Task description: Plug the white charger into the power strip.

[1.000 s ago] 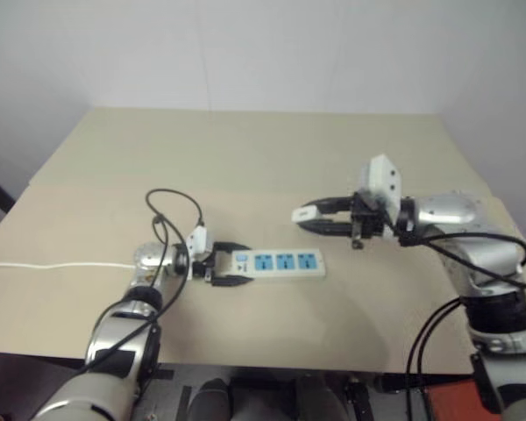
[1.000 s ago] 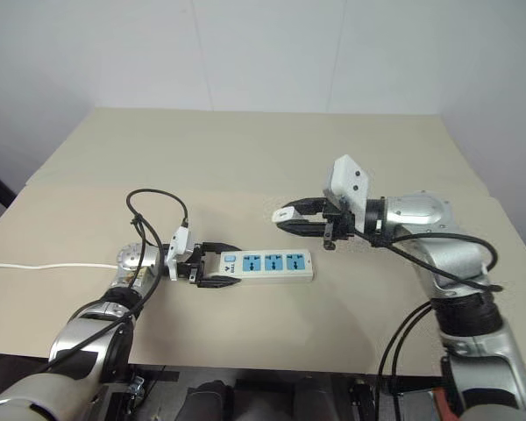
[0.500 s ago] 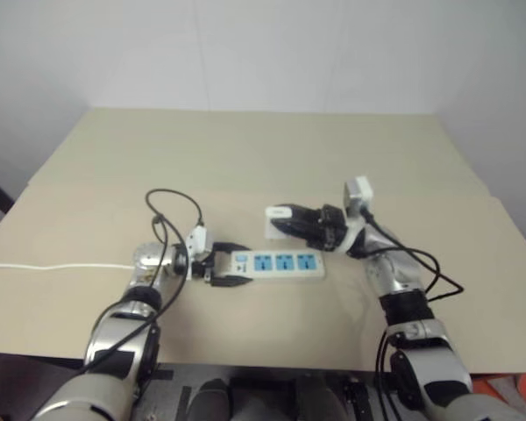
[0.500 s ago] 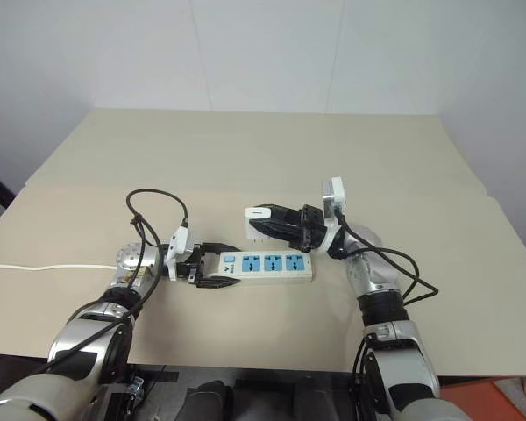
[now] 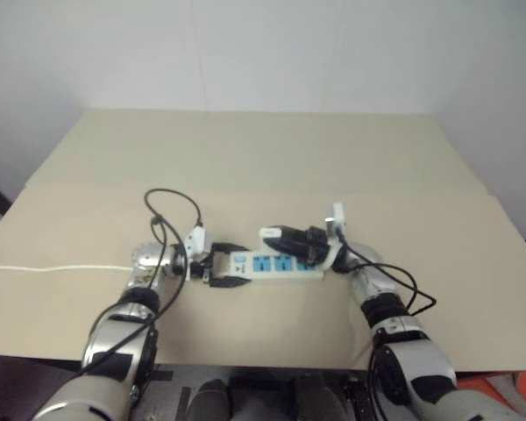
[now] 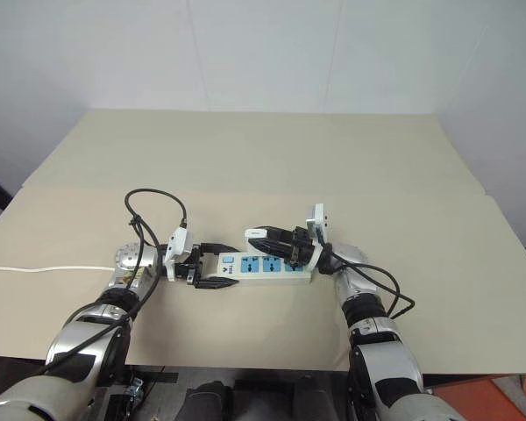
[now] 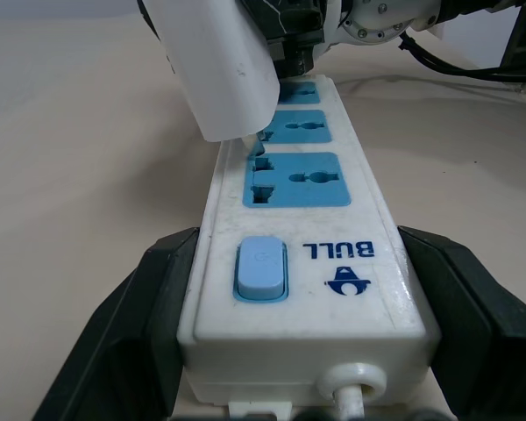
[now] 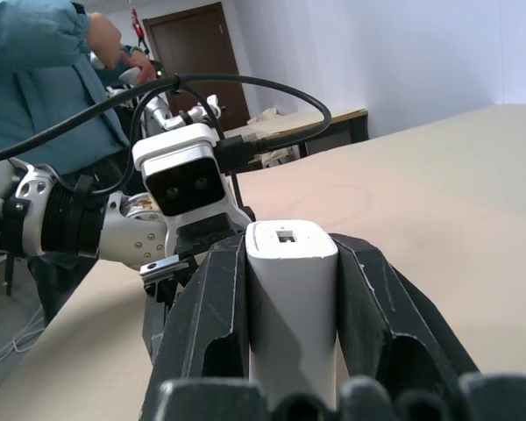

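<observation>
Robot test room, lab-like: bare beige table (image 6: 351,149) against plain white walls (image 6: 272,53). Dark brown door (image 8: 197,44) far off; person in a blue jacket (image 8: 44,79) stands nearby.

A beige table (image 5: 272,149) stands against white walls (image 5: 245,48); a dark door (image 8: 197,44) beyond.

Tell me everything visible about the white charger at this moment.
The white charger is a small, smooth block of white plastic with rounded edges and a small rectangular port in its exposed end. The right gripper clamps it between two black fingers, one on each side. It hangs tilted just above the power strip, near the blue socket next to the switch end. Its prongs are hard to make out, so whether they have entered the socket cannot be told.
</observation>
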